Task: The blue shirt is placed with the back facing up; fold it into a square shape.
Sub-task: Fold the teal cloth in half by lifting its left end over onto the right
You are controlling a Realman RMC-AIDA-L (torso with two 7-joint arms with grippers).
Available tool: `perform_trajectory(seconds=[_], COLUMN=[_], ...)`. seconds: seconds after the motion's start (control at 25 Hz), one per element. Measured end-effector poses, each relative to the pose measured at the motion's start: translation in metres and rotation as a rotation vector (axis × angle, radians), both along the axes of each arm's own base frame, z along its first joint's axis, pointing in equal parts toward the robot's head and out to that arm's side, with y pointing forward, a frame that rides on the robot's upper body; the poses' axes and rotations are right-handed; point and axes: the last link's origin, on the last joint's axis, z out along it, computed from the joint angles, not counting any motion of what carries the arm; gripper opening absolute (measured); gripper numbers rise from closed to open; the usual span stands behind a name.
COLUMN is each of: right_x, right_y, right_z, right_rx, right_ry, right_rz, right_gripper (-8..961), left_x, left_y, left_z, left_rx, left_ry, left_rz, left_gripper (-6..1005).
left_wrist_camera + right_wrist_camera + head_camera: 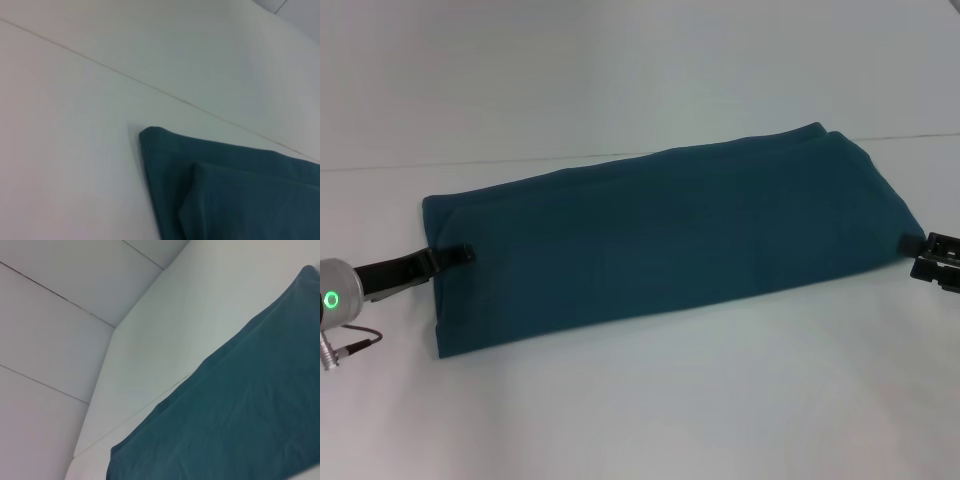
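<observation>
Right gripper [932, 258] cut off beside blue shirt [670, 240]

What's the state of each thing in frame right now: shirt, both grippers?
blue shirt: folded into a long flat band lying across the white table, layers stacked, plain side up, not yet square.
left gripper: at the shirt's left end, low at the edge.
right gripper: at the shirt's right end, beside the edge.
</observation>
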Motion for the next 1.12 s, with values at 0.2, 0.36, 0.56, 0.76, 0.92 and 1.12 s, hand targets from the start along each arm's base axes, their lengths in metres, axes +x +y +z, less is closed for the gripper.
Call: perform_trajectory(seconds=[0.2,0.36,0.56,0.76,0.92,1.12], right_x=[0.0,0.0,0.002,0.001,0.001,0.002], right_y=[0.001,0.001,0.002,0.002,0.002,0.001], right_z=[0.001,0.001,0.001,0.001,0.001,0.001], right_rx=[0.001,0.004,0.009,0.007,0.008,0.011], right_ry=[-0.001,-0.004,-0.011,-0.011,-0.01,-0.006], right_rz=[0.002,-0.002,-0.009,-0.009,-0.01,-0.014], right_gripper=[760,760,760,761,761,761], left_x=[-0.001,-0.001,0.0,0.012,0.027,0.035], left_y=[-0.001,-0.001,-0.002,-0.001,0.003,0.008], left_z=[-0.002,-0.003,-0.007,-0.018,-0.026,-0.027], left_rx=[-0.007,-0.01,-0.024,-0.059,-0.081,-0.087], left_ry=[0.001,0.002,0.0,-0.003,-0.012,-0.013], left_rz=[0.002,0.004,0.001,-0.029,-0.062,-0.082], left_gripper=[857,857,857,858,858,835])
